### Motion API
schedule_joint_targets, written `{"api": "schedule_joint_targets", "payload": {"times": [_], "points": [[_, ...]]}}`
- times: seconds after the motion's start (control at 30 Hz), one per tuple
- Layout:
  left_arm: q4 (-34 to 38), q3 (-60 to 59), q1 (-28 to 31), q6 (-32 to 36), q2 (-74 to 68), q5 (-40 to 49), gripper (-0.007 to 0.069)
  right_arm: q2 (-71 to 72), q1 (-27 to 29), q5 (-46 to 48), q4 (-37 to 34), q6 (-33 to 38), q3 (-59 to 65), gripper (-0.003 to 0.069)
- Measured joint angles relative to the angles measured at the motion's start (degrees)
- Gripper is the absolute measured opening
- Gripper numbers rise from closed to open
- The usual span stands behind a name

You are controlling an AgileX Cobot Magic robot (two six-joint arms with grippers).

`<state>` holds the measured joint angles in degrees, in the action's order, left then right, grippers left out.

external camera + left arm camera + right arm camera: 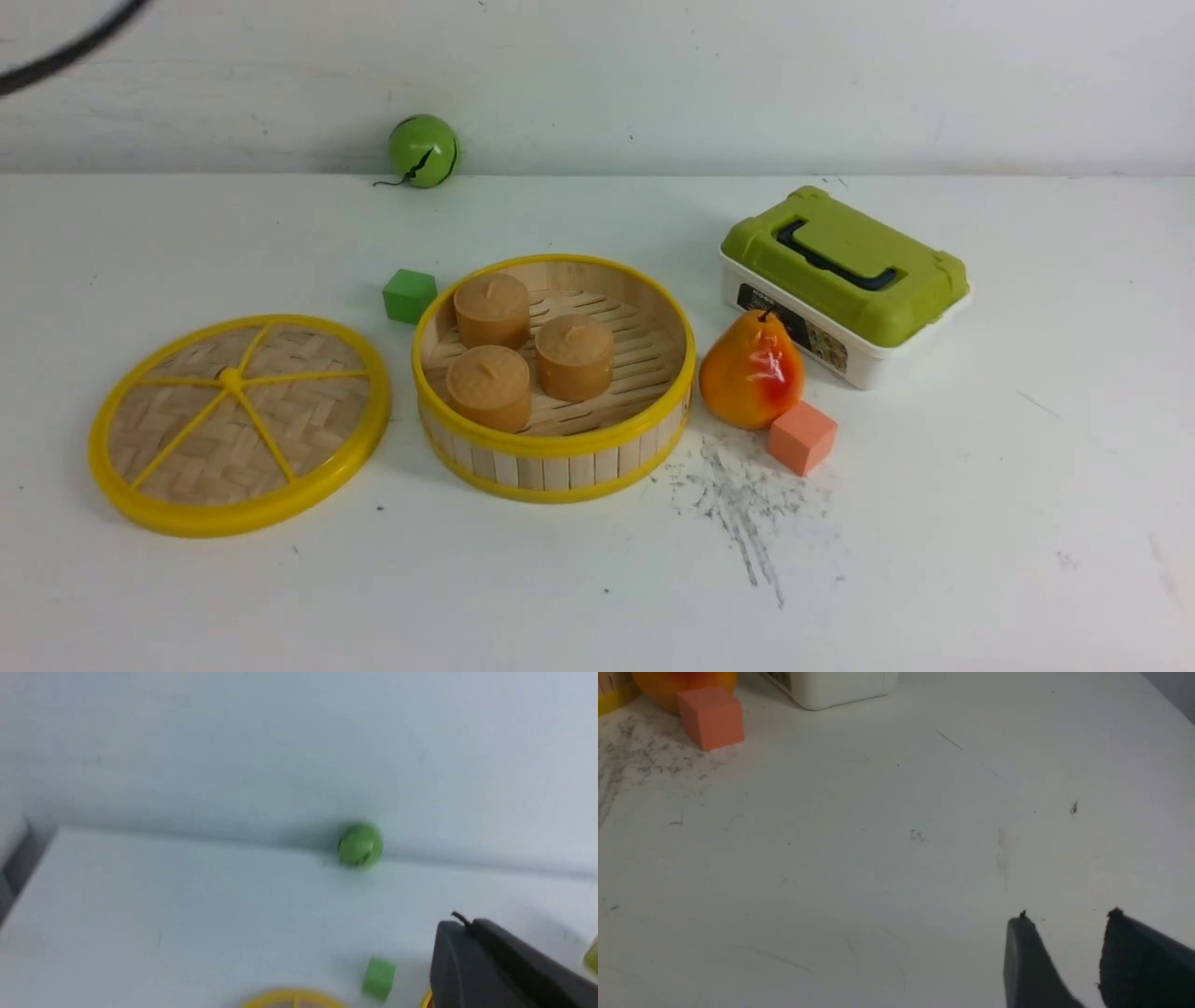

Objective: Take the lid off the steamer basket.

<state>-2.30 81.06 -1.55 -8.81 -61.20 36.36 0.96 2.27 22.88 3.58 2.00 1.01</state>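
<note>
Shows lid (238,425) flat just left of steamer basket (555,462), right hand (1069,915) spread and empty; left hand (460,924) nearly closed and empty. Could nudge lid if swung low.

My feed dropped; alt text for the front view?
The lid lies flat on the table left of the open steamer basket, which holds three brown cylinders. A pear, orange cube and green-lidded box sit right of it.

The lid (239,425), woven tan bamboo with a yellow rim and spokes, is lying flat just left of the steamer basket (555,377), which is standing open, holding three brown cylinders.
</note>
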Motion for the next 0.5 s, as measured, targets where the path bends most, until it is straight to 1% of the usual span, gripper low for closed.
{"api": "schedule_joint_targets", "payload": {"times": [0.03,0.07,0.13,0.17,0.2,0.33,0.4,0.5], "points": [[0.08,-3.56,0.0,0.0,4.61,-3.63,-0.0012,0.0,0.0,0.0,0.0,0.0,0.0,0.024],[0.15,-4.34,0.0,0.0,5.5,-4.38,-0.0012,0.0,0.0,0.0,0.0,0.0,0.0,0.024],[0.5,-14.02,0.0,0.06,15.93,-13.1,-0.0012,0.0,0.0,0.0,0.0,0.0,0.0,0.024],[0.57,-16.38,0.0,0.06,18.27,-14.75,-0.0012,0.0,0.0,0.0,0.0,0.0,0.0,0.024],[0.64,-21.55,0.0,0.11,23.05,-17.23,-0.0012,0.0,0.0,0.0,0.0,0.0,0.0,0.024],[0.94,-32.26,0.0,0.17,30.56,-16.52,-0.0012,0.0,0.0,0.0,0.0,0.0,0.0,0.024],[2.0,-39.09,0.0,0.17,34.91,-13.69,-0.0012,0.0,0.0,0.0,0.0,0.0,0.0,0.024],[3.63,-43.92,0.0,0.23,37.63,-13.12,-0.0012,0.0,0.0,0.0,0.0,0.0,0.0,0.024]]}}
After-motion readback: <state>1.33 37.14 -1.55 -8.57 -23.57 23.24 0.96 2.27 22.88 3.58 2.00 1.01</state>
